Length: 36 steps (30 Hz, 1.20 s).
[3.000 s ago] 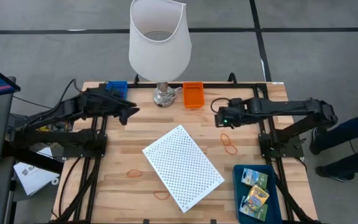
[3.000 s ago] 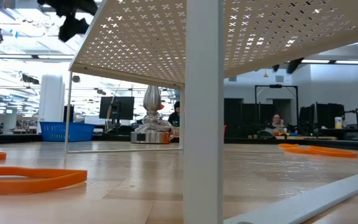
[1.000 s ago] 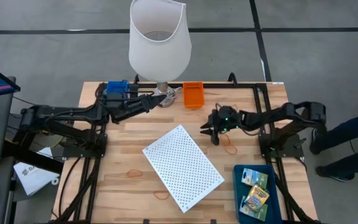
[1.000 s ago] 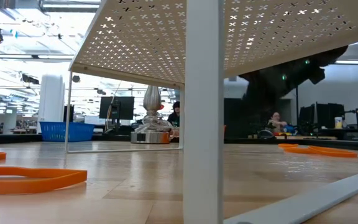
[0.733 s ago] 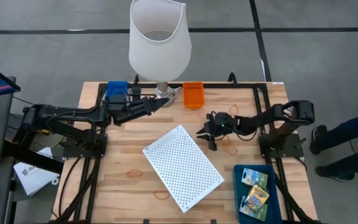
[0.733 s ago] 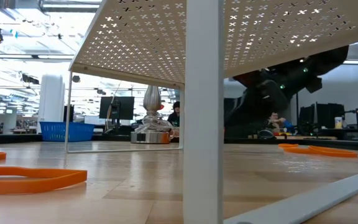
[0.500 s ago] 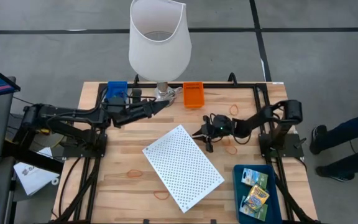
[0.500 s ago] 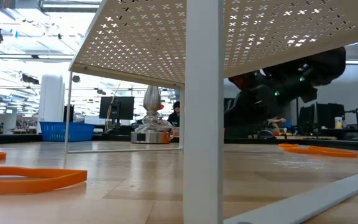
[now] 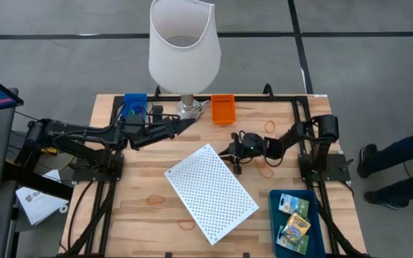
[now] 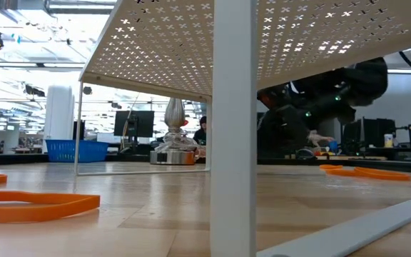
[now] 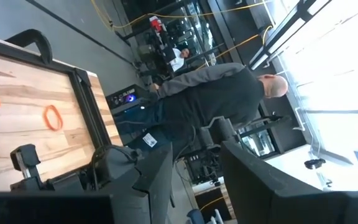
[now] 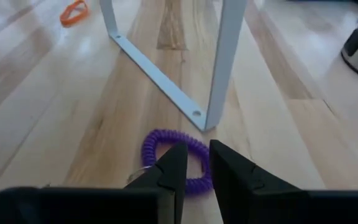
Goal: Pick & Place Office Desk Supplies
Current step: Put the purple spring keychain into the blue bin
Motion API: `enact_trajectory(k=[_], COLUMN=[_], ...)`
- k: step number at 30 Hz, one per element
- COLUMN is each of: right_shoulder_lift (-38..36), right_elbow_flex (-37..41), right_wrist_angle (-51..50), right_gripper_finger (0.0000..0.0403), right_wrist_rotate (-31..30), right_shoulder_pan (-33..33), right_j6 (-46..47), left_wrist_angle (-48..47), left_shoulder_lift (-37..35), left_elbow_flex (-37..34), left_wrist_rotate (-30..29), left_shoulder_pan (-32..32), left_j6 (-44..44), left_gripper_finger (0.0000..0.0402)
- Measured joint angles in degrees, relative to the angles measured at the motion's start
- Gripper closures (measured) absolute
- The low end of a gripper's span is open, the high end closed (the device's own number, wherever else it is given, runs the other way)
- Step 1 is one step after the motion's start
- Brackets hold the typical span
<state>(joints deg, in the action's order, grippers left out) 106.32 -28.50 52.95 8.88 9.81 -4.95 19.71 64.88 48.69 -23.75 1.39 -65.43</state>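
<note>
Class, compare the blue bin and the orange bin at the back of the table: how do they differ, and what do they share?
The blue bin sits on one side of the lamp base, beside the left gripper; the orange bin sits on the other side, nearer the right gripper. The arm partly covers the blue bin; the orange bin is fully in view. Both are small rectangular bins at the table's back edge.

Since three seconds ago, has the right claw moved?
Yes. The right claw moved toward the table's middle, ending beside the white perforated shelf's corner.
</note>
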Motion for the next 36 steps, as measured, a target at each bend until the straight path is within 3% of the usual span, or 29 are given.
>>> enact_trajectory(k=[5,14,20,36], right_shoulder_lift=[1.20,5.42,5.72,-6.69], right_elbow_flex=[-3.12,-5.03,-5.44,-4.95], right_wrist_angle=[-7.87,-6.26,-12.39,-36.13], right_gripper_finger=[0.0337,0.0337,0.0337,0.0337], right_wrist_rotate=[0.98,4.65,4.95,3.15], right_shoulder_pan=[1.14,0.76,1.21,4.04], right_j6=[0.02,0.02,0.14,8.30], left_wrist_angle=[0.50,0.92,1.00,0.98], left_shoulder_lift=[0.00,-0.02,-0.02,-0.02], left_elbow_flex=[0.00,0.00,0.00,0.00], left_wrist_rotate=[-0.26,-0.24,-0.24,-0.19], left_shoulder_pan=[0.00,0.09,0.20,0.46], left_j6=[0.00,0.07,0.20,0.79], left_gripper_finger=[0.0270,0.0270,0.0270,0.0270])
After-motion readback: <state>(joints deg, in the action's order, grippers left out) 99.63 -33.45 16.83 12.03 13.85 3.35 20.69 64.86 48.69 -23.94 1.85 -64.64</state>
